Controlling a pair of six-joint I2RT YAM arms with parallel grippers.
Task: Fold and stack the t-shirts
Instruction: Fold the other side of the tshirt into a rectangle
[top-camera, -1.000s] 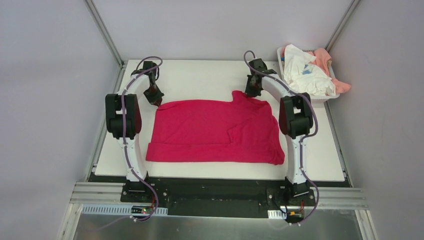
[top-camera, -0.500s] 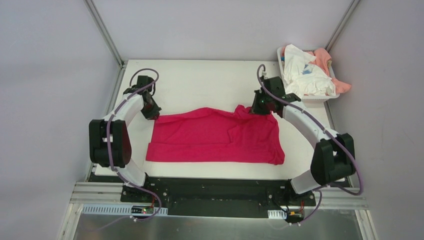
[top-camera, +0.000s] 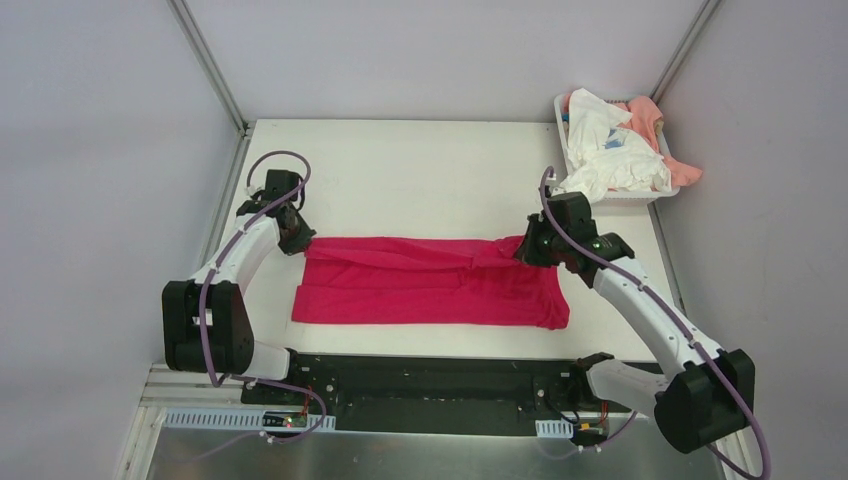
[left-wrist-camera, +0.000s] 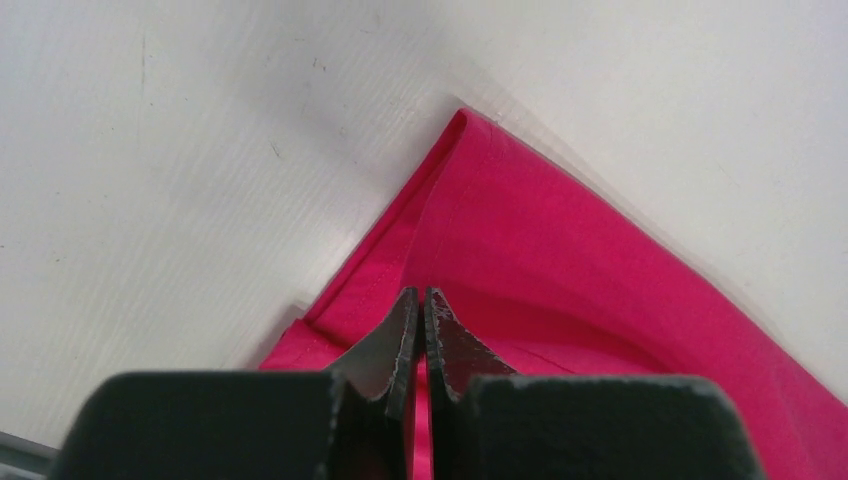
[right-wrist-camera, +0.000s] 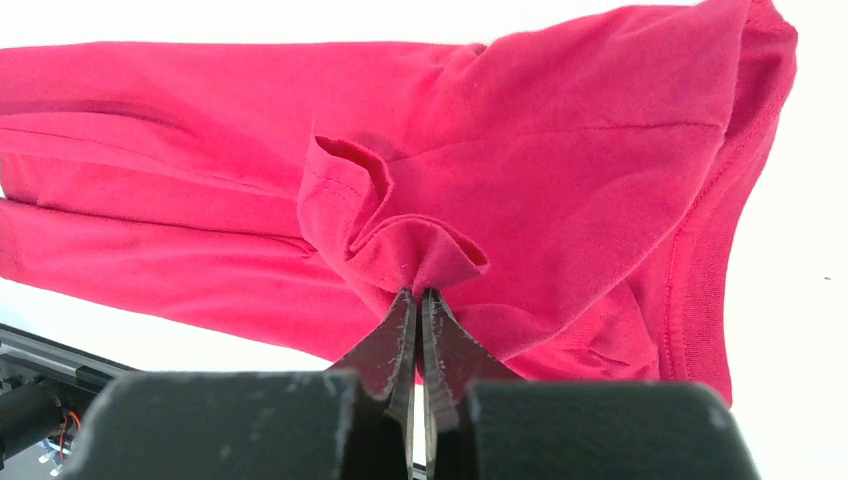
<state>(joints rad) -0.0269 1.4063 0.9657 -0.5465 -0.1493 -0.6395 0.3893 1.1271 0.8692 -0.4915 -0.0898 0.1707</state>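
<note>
The magenta-red t-shirt (top-camera: 430, 290) lies across the near half of the table, its far edge lifted and doubled toward me. My left gripper (top-camera: 297, 240) is shut on the shirt's far left corner; the left wrist view shows the cloth (left-wrist-camera: 560, 270) pinched between the jaws of the left gripper (left-wrist-camera: 421, 300). My right gripper (top-camera: 527, 248) is shut on a bunched pinch of the far right edge, seen in the right wrist view (right-wrist-camera: 415, 296) with the shirt (right-wrist-camera: 560, 170) hanging below. White and peach-pink t-shirts (top-camera: 612, 140) are heaped in the basket.
A white plastic basket (top-camera: 640, 197) stands at the back right corner, with peach cloth (top-camera: 680, 170) draped over its right rim. Grey walls with metal posts enclose the table (top-camera: 420, 170). A black rail runs along the near edge.
Both grippers have pulled the shirt's far edge toward the near side, folding it over the lower half. The shirt now shows as a narrower band.
</note>
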